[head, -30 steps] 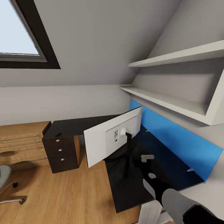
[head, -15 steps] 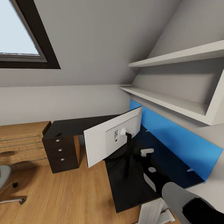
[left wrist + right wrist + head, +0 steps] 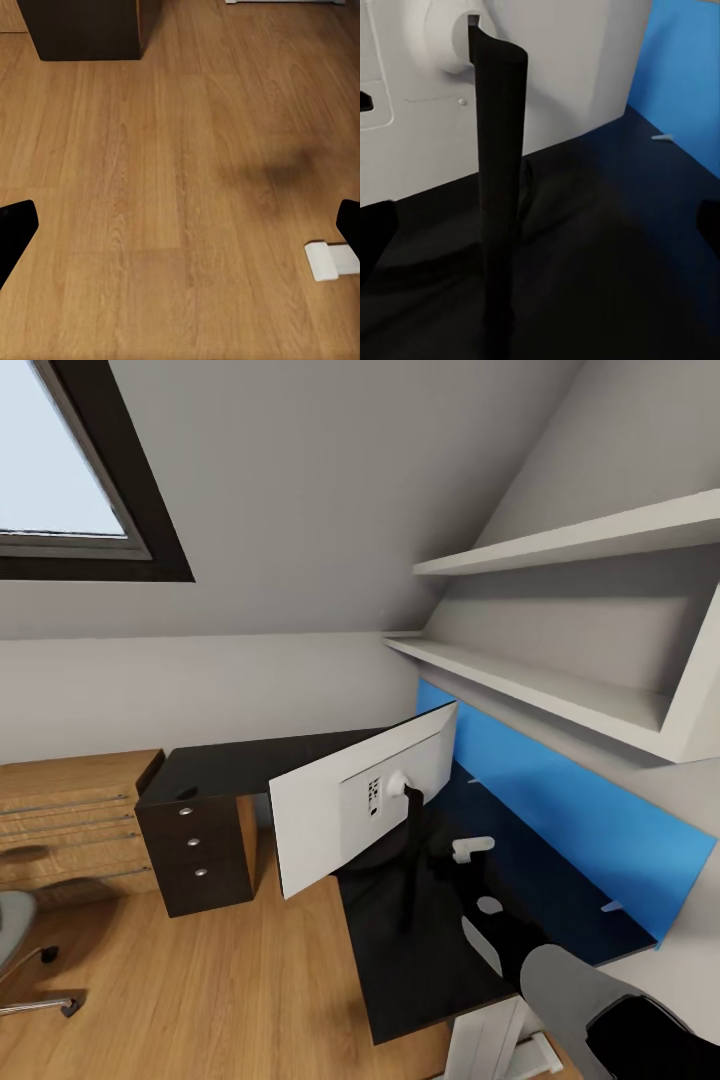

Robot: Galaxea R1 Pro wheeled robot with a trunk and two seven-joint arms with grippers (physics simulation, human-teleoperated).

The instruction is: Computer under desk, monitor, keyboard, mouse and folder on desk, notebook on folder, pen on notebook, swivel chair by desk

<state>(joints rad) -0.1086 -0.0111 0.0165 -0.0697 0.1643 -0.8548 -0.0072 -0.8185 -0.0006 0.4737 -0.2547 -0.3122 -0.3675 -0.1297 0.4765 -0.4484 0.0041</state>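
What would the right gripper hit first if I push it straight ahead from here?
Most likely the monitor's thin black stand, which rises almost dead ahead between the open fingers of the right gripper. Behind it is the monitor's white back. Depth is hard to judge.

the robot's own body

the right arm (image 3: 590, 1000) has a smooth grey rounded shell on its forearm, a black segment nearer the body and a black wrist with small white fittings. at the edges of the right wrist view, the right claw (image 3: 540, 232) has plain matte black fingers (image 3: 375, 232). the left claw (image 3: 180, 232) has the same blunt black fingertips (image 3: 13, 229).
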